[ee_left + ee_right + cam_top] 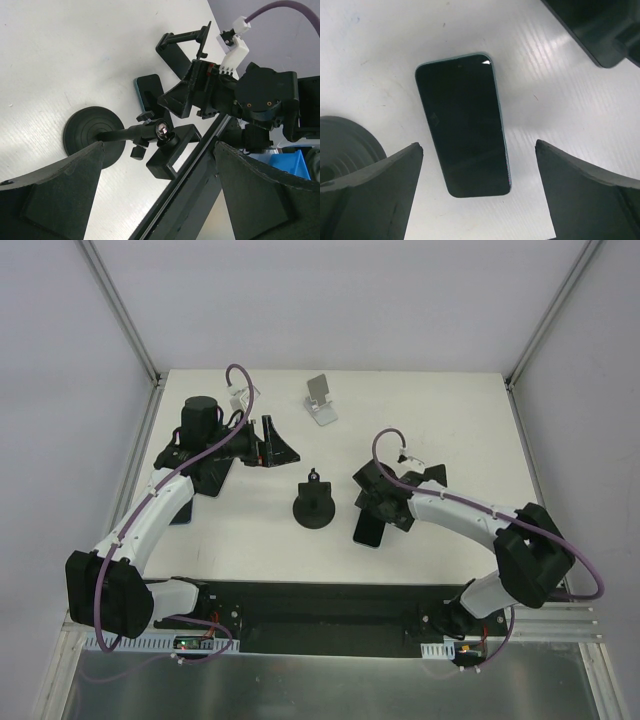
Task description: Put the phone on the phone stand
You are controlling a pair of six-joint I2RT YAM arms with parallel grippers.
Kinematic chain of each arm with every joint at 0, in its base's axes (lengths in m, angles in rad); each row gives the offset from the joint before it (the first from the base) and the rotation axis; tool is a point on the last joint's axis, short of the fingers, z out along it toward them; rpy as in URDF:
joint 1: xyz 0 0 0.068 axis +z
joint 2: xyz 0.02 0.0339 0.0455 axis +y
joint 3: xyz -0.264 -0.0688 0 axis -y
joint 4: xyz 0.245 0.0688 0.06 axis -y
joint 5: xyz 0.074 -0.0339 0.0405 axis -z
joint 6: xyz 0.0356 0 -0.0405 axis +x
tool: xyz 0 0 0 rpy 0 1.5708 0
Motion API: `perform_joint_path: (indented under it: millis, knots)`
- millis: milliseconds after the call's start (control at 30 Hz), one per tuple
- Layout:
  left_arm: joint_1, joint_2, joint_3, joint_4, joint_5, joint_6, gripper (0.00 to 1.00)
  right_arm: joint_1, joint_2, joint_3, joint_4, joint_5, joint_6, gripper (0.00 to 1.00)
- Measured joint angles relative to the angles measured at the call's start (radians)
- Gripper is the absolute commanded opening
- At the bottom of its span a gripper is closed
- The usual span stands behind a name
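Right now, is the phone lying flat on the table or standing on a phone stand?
Lying flat. The phone rests dark face up on the white table, apart from the black stand.

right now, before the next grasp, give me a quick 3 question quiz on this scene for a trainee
1. True or false: the phone lies flat on the table, right of the black stand.
2. Which gripper hangs over the phone? A left, B right, C neither.
3. Fill in: the jaws above the phone are ___.

Key: 1 true. 2 B, the right gripper. 3 open, one finger on each side of the phone, not touching it.
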Motion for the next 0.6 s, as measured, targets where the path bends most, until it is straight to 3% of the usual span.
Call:
perform_joint_path:
  millis: [300,333,600]
  knots:
    - [0.0,0.0,0.0,-0.004,0.002,0.0,0.9,-0.048,0.224,0.17,-0.027,-0.139,-0.248,0.99]
    - [0.0,0.0,0.0,-0.004,0.002,0.0,0.9,-0.049,0.252,0.193,-0.032,-0.155,-0.262,0.95]
    - [0.0,0.0,0.0,-0.005,0.014,-0.001,0.9,-0.09,0.302,0.23,-0.059,-0.275,-0.319,0.88]
